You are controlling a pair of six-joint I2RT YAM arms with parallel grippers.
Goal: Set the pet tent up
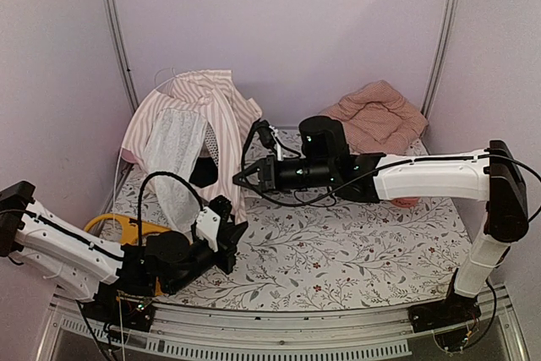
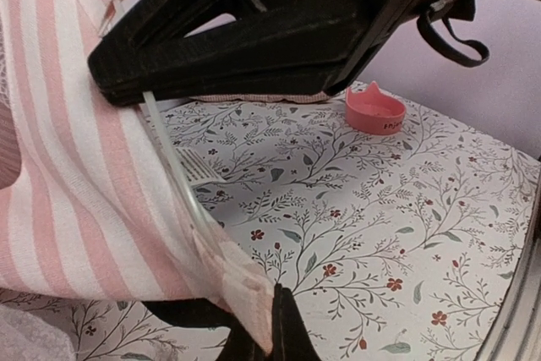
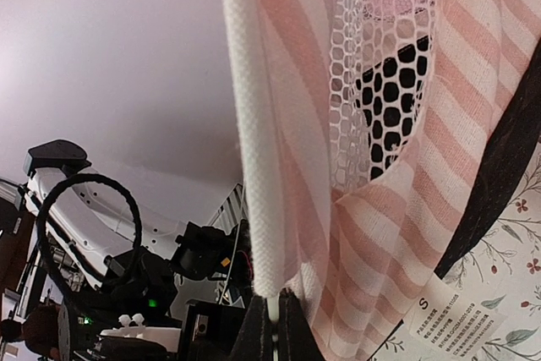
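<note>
One pet tent, light and floppy, is sagging. Left fingers are pinching its hem; right fingers are clamping its stiffer pole sleeve, likely the surest hold.

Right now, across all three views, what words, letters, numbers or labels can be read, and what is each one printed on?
"S": on the white label at the lower edge of the pet tent, right wrist view.
Small print below the S on that label: too small to read.
Dark marking on the side of the pink bowl: too blurred to read.
Printed lines on a white tag beside the striped fabric, left wrist view: unreadable.
</note>
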